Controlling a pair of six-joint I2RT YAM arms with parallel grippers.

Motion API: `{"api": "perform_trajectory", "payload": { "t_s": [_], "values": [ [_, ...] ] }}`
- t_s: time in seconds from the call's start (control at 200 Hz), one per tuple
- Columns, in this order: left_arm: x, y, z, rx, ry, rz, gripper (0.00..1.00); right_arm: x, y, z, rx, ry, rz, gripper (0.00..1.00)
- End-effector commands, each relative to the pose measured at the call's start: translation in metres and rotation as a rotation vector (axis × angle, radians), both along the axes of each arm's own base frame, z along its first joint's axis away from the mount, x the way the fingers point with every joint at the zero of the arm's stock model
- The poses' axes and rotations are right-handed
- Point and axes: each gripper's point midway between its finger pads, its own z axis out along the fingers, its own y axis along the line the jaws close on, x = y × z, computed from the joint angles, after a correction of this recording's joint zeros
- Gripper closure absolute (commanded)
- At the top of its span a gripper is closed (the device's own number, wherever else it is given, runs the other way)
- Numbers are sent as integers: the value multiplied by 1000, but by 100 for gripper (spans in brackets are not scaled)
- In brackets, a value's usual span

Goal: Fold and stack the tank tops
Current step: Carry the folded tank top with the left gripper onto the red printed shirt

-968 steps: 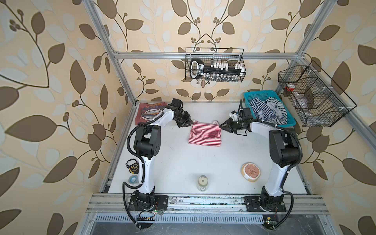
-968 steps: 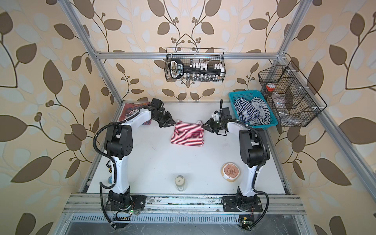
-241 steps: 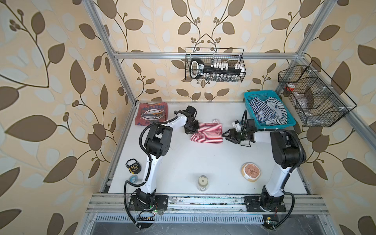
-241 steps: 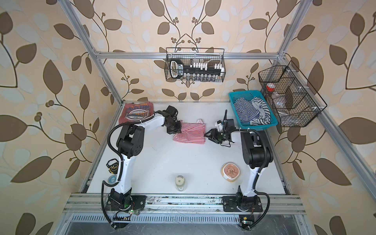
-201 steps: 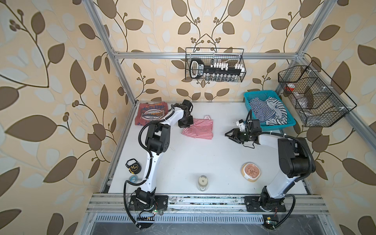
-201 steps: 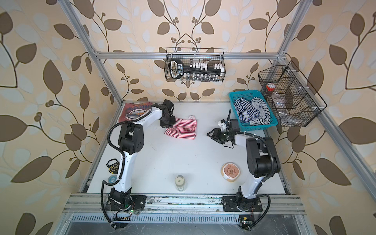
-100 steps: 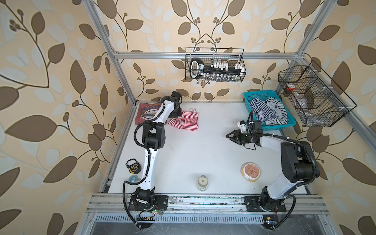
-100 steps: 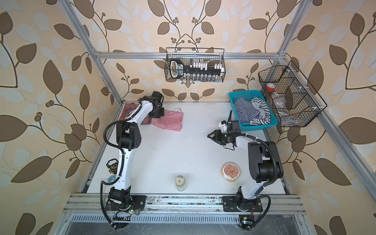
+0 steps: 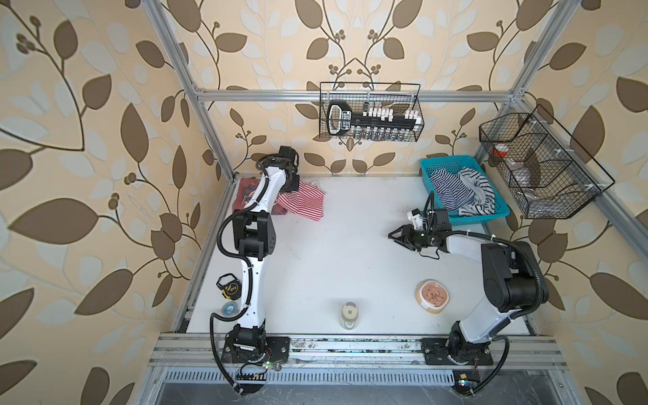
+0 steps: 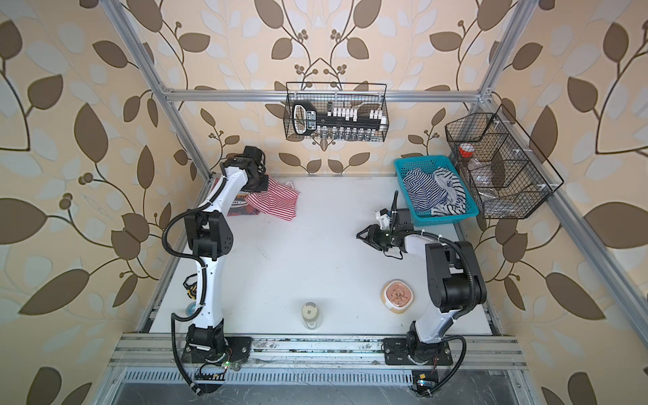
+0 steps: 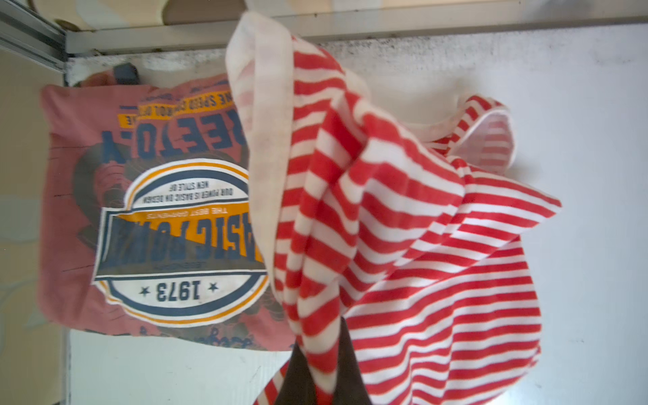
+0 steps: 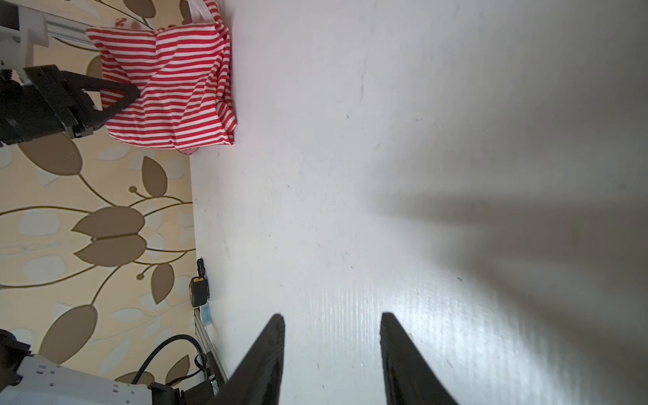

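I'm looking down on a white counter (image 9: 350,252) boxed in by an aluminium frame and walls papered with brown leaves. A black wire rack (image 9: 370,112) hangs on the back wall and a second wire basket (image 9: 540,168) on the right wall. In the far right corner of the counter sits a blue basket (image 9: 491,214) holding navy-and-white striped clothes (image 9: 452,191). Near the front edge stand a small jar (image 9: 350,315) and a bowl (image 9: 432,294). A tape measure (image 9: 229,287) and a roll of tape (image 9: 228,309) lie by the base of the left arm.

The brick-red tank top (image 11: 140,210) lies flat in the far left corner, its "1973" print facing up.

My left gripper (image 12: 129,94) is over that corner, pressed together on a bunched edge of the red-and-white striped tank top (image 9: 303,201). The cloth hangs from the pinch in loose folds. In both top views it covers the right part of the red top and spreads onto the bare counter beside it. I cannot tell how much of it actually rests on the surface.

My right gripper (image 12: 331,315) is well apart from both tops, low over bare counter just in front of the blue basket. Its jaws are spread, with nothing between them and nothing touching them.
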Motion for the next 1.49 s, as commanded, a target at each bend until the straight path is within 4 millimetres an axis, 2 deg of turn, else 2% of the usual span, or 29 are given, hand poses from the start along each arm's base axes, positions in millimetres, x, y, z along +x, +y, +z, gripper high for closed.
{"api": "perform_trajectory", "payload": {
  "t_s": [0.0, 0.36, 0.695, 0.8, 1.015, 1.1, 1.489],
  "values": [
    [2, 20, 75, 37, -155, 11, 100, -4, 1, -10, -3, 22, -1, 55],
    [-7, 73, 106, 62, -228, 96, 100, -4, 4, -14, -4, 26, 3, 56],
    [-13, 103, 110, 55, -245, 138, 100, -4, 10, -16, -2, 34, 13, 56],
    [-13, 117, 102, 49, -235, 157, 100, -4, 11, -16, -4, 33, 14, 56],
    [-12, 152, 70, 17, -208, 206, 100, -5, 12, -18, -10, 45, 20, 56],
    [-7, 159, 56, -15, -212, 201, 100, -5, 13, -20, -16, 50, 24, 56],
    [37, 165, -14, -87, -215, 153, 100, -8, 18, -32, -57, 92, 46, 56]
  ]
}}
